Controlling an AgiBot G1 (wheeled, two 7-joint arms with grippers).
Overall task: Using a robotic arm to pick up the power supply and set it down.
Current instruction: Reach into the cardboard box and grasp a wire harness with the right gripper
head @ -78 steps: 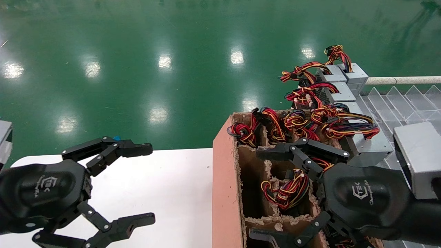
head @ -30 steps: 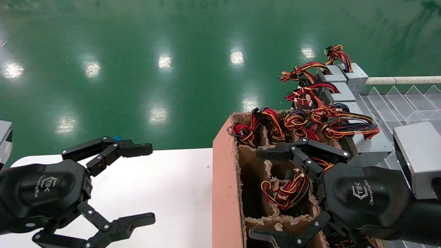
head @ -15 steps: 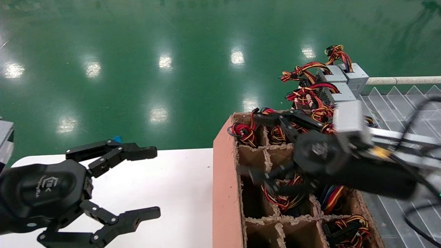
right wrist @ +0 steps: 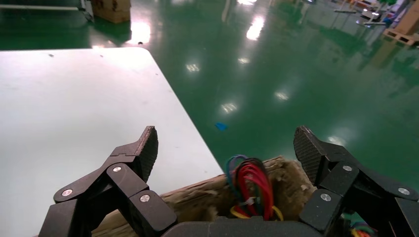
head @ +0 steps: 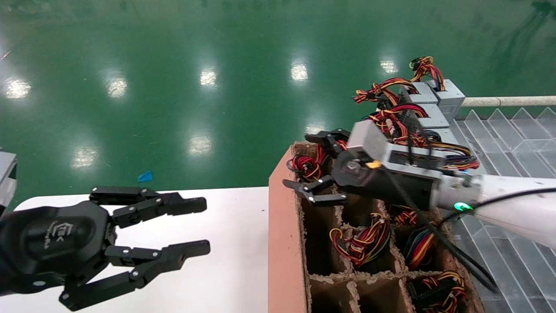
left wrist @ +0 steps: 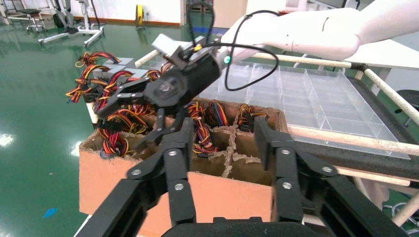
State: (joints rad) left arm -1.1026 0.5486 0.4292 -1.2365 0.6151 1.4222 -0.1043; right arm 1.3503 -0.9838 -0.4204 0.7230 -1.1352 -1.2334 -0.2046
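A power supply stands in the far left corner cell of the cardboard box (head: 282,243). Only its looped red, yellow and black wires (head: 305,167) show; the grey body is hidden in the cell. My right gripper (head: 316,167), on the white arm with the green light (head: 461,207), hangs open just above that loop, one finger on each side and touching nothing. The right wrist view has the wire loop (right wrist: 252,185) straight below the open right gripper (right wrist: 227,143). My left gripper (head: 197,226) hovers open and empty over the white table (head: 234,269), left of the box.
Several other cells hold wire bundles (head: 362,243). More grey power supplies (head: 434,115) with wires lie on the rack behind the box. A clear divided tray (head: 512,130) is at the right. Green floor lies beyond the table.
My right arm has swung from the box's near right side to its far left corner and turned its hand downward. The left gripper's fingers have closed about halfway and shifted right.
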